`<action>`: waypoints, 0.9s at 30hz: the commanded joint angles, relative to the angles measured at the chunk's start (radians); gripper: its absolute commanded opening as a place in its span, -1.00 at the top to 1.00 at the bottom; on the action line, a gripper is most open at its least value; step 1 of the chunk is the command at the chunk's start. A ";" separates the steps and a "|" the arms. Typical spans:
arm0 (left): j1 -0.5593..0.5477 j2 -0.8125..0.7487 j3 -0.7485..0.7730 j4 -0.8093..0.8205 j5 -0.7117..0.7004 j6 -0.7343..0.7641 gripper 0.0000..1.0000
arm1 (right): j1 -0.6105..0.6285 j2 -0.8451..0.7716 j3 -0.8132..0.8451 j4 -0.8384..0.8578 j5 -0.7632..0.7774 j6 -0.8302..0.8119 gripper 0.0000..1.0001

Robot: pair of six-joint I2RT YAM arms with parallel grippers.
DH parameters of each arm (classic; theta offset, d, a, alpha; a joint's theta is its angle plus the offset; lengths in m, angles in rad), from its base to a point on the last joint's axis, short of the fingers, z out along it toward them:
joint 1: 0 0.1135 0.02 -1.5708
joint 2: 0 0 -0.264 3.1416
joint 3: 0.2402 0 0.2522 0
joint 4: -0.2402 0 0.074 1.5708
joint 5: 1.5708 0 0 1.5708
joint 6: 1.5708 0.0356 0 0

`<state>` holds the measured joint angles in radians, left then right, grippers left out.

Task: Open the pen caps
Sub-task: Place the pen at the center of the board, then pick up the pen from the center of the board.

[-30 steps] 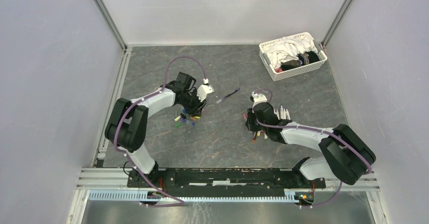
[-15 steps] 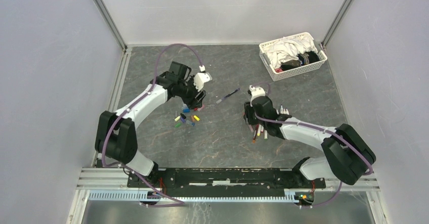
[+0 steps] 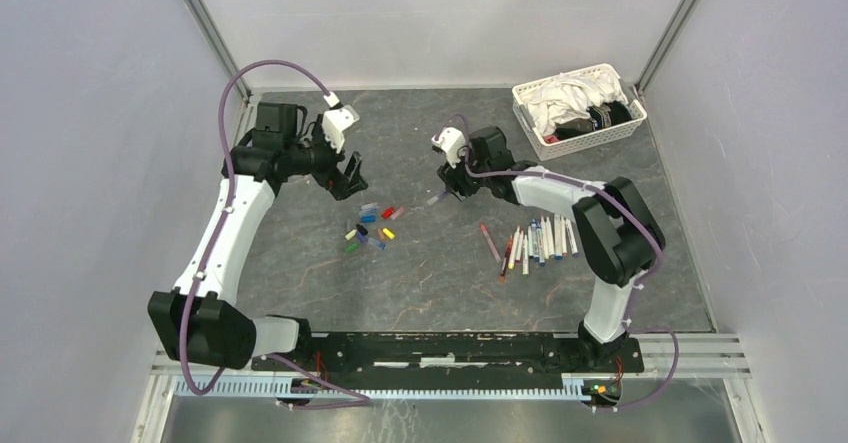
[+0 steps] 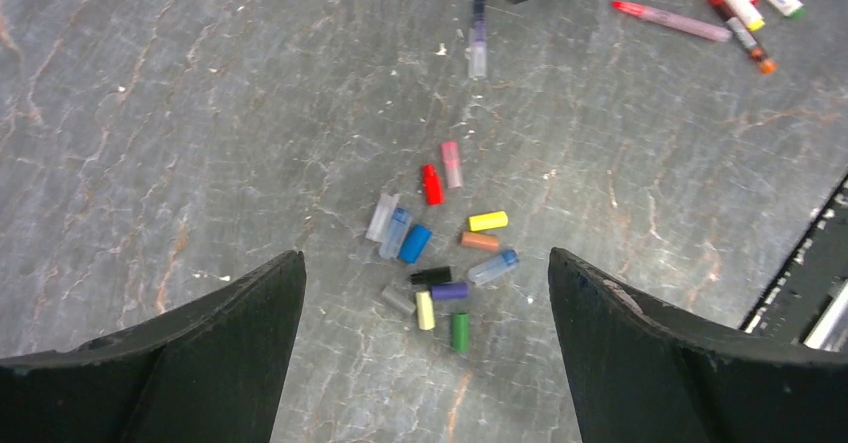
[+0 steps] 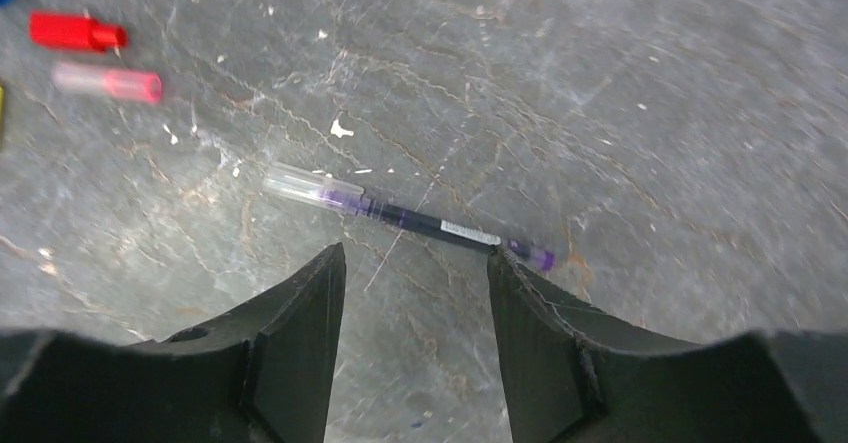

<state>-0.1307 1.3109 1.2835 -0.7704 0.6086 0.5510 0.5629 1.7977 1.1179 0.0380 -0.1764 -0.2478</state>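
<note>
Mostly done. Loose short plastic caps in mixed colours (image 4: pixel 440 253): about a dozen, clustered left of the grey table's (image 3: pixel 620 183) middle. Slim white-barrelled pens (image 3: pixel 535 243): rowed right of middle, uncapped as far as visible. Purple pen with clear cap (image 5: pixel 400 213): capped, alone nearer the far edge; judged the last left. Left pincer (image 3: pixel 350 175): wide open, empty, above the caps. Right pincer (image 5: pixel 415 255): parted, empty, above the purple pen.

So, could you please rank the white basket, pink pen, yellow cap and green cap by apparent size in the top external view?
Largest: white basket.
Then: pink pen.
Smallest: yellow cap and green cap, which look alike, so I leave them unranked.
</note>
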 commanded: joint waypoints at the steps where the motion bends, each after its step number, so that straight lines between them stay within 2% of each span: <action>1: 0.006 -0.040 0.029 -0.081 0.089 0.016 -0.91 | -0.026 0.094 0.134 -0.128 -0.197 -0.211 -0.19; 5: 0.007 -0.038 0.034 -0.114 0.110 0.037 -0.92 | -0.039 0.161 0.196 -0.153 -0.260 -0.261 -0.21; 10: 0.008 -0.035 0.037 -0.144 0.115 0.058 -0.92 | -0.068 0.259 0.297 -0.274 -0.340 -0.283 -0.21; 13: 0.008 -0.036 0.040 -0.151 0.114 0.066 -0.92 | -0.075 0.285 0.313 -0.316 -0.321 -0.298 -0.19; 20: 0.008 -0.030 0.062 -0.154 0.127 0.055 -0.92 | -0.078 0.283 0.280 -0.285 -0.183 -0.274 -0.11; 27: 0.008 -0.027 0.068 -0.154 0.129 0.051 -0.92 | -0.077 0.279 0.247 -0.265 -0.160 -0.244 0.38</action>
<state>-0.1291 1.2873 1.3155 -0.9195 0.7071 0.5838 0.4950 2.0808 1.3964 -0.2493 -0.4198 -0.4946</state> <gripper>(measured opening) 0.957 0.366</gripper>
